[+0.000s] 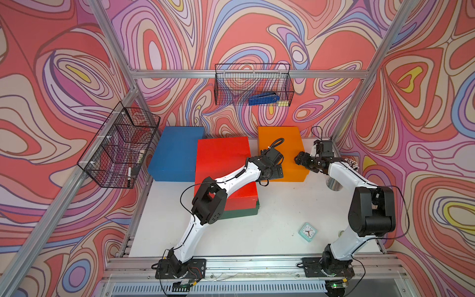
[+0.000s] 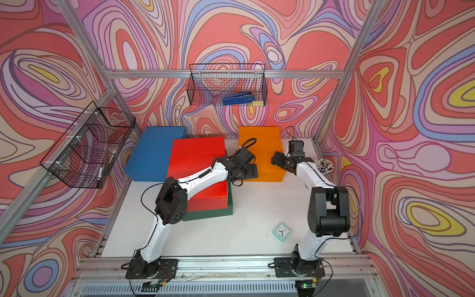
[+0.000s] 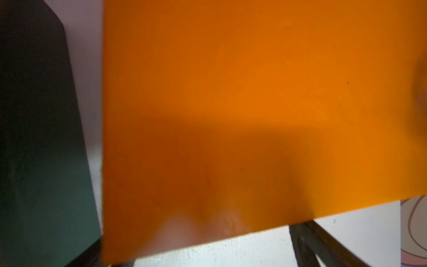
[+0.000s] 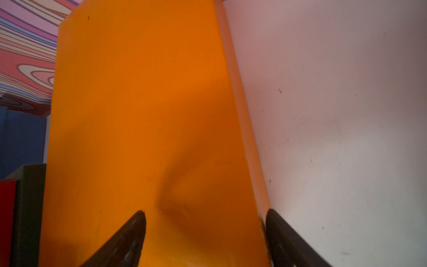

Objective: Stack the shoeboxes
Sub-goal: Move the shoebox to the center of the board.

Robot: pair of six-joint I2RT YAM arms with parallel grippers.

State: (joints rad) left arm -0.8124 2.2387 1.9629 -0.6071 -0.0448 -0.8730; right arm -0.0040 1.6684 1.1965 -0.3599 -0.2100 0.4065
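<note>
A: Entry one, left tool (image 1: 279, 172)?
B: Jaws wide, at the near left corner of the orange box (image 1: 280, 140). In the wrist view that corner lies between the fingers (image 3: 302, 240) (no clamping that I can see).
A: Entry two, right tool (image 1: 299, 158)?
B: Jaws apart, straddling the orange box's right edge, with one finger over the lid and one beside the side wall.
A: Boxes?
B: Orange: flat on the worktop (image 1: 270, 231), back right. Red box (image 1: 222, 156): on the green box (image 1: 241, 212), askew, mid worktop, under the left arm. Blue box (image 1: 174, 151): back left, just beside the red.
A: Sundries?
B: Clock (image 1: 307, 231), towards the front, well apart from the boxes.
</note>
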